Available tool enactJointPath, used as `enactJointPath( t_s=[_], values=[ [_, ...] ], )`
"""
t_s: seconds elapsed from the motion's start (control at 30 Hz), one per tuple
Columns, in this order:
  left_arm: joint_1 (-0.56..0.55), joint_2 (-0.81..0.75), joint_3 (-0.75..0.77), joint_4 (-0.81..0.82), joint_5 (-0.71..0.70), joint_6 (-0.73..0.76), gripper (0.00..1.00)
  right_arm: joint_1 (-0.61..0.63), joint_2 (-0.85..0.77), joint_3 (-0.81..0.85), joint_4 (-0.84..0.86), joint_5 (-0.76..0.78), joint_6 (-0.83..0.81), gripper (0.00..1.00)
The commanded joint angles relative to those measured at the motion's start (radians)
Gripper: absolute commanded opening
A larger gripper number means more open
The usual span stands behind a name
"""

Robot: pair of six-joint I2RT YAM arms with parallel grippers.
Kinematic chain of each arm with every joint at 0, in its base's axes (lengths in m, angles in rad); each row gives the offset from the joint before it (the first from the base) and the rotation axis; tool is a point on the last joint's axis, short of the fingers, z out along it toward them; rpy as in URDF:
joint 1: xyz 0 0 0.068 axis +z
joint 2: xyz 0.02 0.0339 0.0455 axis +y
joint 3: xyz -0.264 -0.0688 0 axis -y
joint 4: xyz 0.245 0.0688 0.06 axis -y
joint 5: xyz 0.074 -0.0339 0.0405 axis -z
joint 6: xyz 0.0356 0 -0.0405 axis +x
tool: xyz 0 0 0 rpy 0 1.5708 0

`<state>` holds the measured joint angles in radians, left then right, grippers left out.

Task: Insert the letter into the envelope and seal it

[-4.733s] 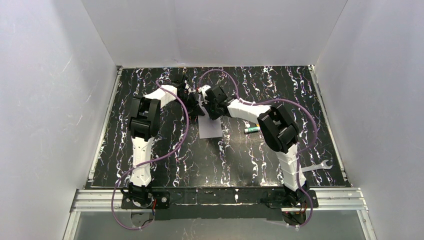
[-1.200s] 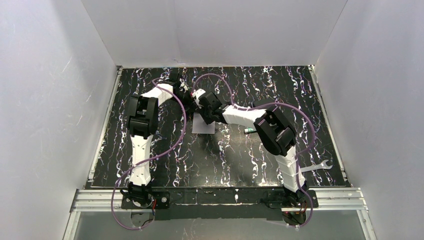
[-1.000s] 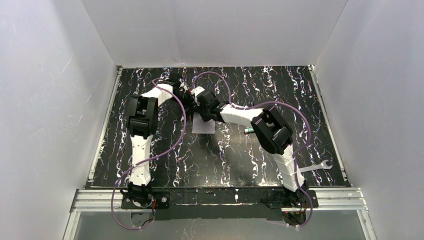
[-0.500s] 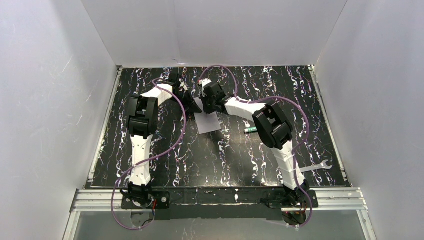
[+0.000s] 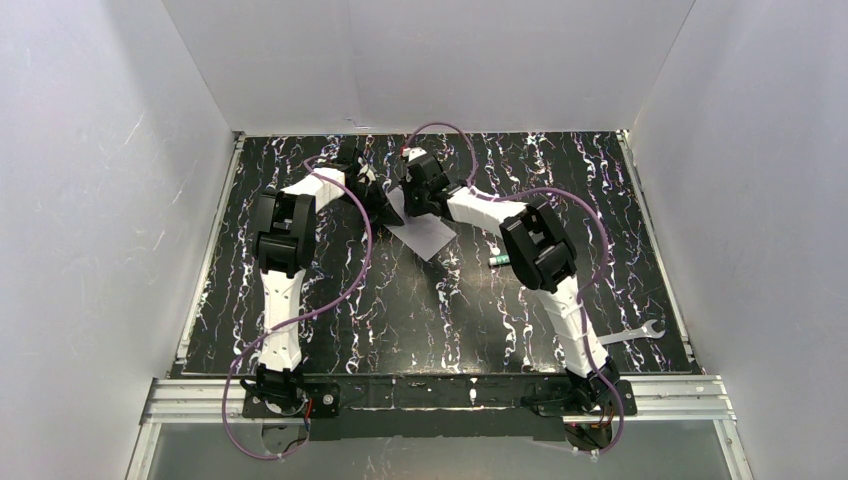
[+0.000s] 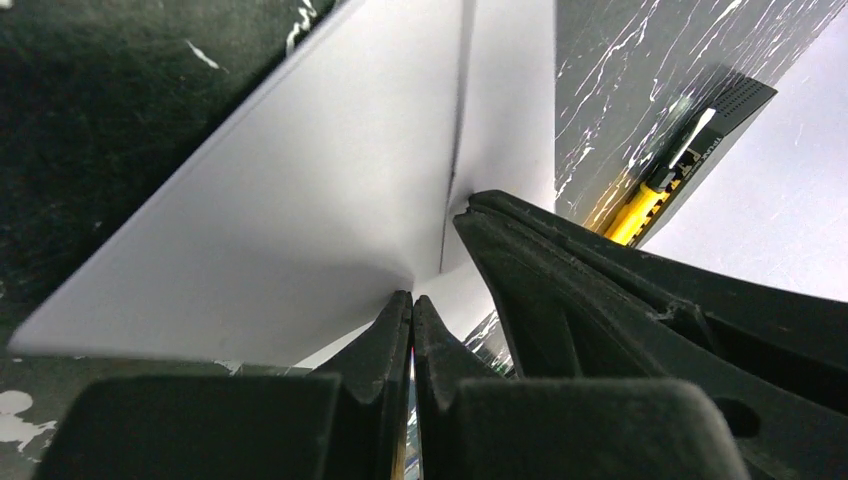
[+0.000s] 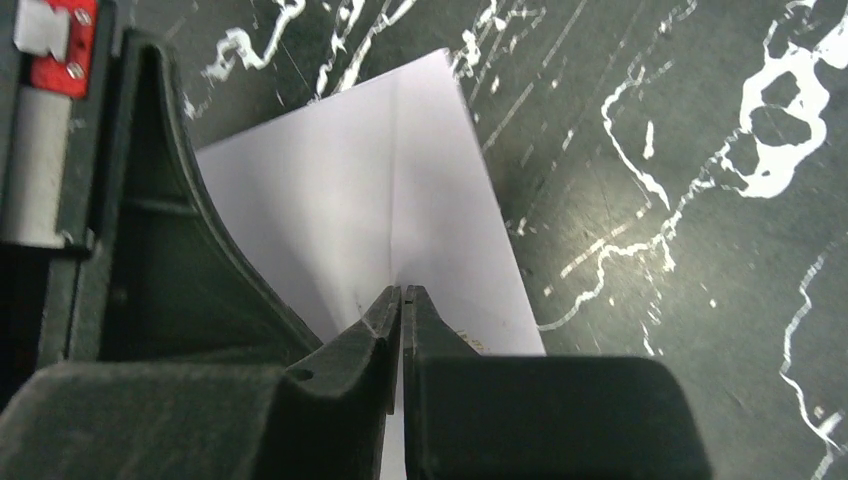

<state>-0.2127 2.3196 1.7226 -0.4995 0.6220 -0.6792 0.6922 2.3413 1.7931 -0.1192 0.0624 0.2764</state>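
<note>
The letter shows nowhere as a separate sheet, so it is probably already inside the envelope (image 5: 427,236) (a faint tan speck beside the right tool's tips may be its edge, but it is too small to tell). What looks left is the sealing, as I cannot tell whether the flap is folded down yet. The envelope sits askew towards the far middle of the counter (image 5: 480,310), between the two tools. It is pale lavender-white and smooth, with a crease running up to the fingertips. The left tool (image 6: 411,298) is pressed together, pinching the envelope's edge. The right tool (image 7: 400,290) has only a thin slit between its fingers over the paper, in from its edges, and I cannot tell whether it grips.
</note>
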Motion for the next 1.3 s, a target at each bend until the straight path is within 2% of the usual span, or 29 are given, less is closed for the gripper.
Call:
enactJointPath(
  t_s=[0.0,0.13,0.23,0.43,0.57,0.63,0.73,0.8,0.9,1.0,1.27],
  values=[
    [0.010,0.069,-0.052,-0.119,-0.142,0.065,0.00,-0.030,0.120,0.039,-0.039,0.043,0.072,0.15],
    [0.010,0.068,-0.048,-0.115,-0.145,0.076,0.00,-0.030,0.143,0.081,-0.049,0.006,0.075,0.15],
    [0.012,0.062,-0.029,-0.115,-0.141,0.092,0.00,-0.036,0.120,0.102,-0.033,-0.084,0.074,0.17],
    [0.027,-0.034,0.029,-0.113,-0.034,0.132,0.02,-0.080,-0.042,0.184,-0.091,-0.169,0.182,0.24],
    [0.039,-0.169,0.019,-0.119,-0.026,0.160,0.20,-0.112,-0.186,0.138,-0.234,-0.058,0.170,0.34],
    [0.041,-0.248,-0.006,-0.139,-0.079,0.171,0.30,-0.122,-0.261,0.066,-0.325,0.043,0.132,0.37],
    [0.044,-0.371,-0.065,-0.156,-0.168,0.195,0.43,-0.134,-0.384,-0.077,-0.428,0.197,0.110,0.50],
    [0.045,-0.450,-0.106,-0.168,-0.226,0.204,0.50,-0.142,-0.469,-0.170,-0.490,0.278,0.137,0.55],
    [0.045,-0.566,-0.192,-0.171,-0.315,0.206,0.64,-0.148,-0.569,-0.271,-0.611,0.399,0.254,0.58],
    [0.045,-0.668,-0.264,-0.159,-0.372,0.199,0.72,-0.164,-0.645,-0.353,-0.681,0.419,0.440,0.59],
    [0.045,-0.769,-0.372,-0.132,-0.379,0.177,0.77,-0.179,-0.706,-0.562,-0.626,0.359,0.840,0.54]
  ],
)
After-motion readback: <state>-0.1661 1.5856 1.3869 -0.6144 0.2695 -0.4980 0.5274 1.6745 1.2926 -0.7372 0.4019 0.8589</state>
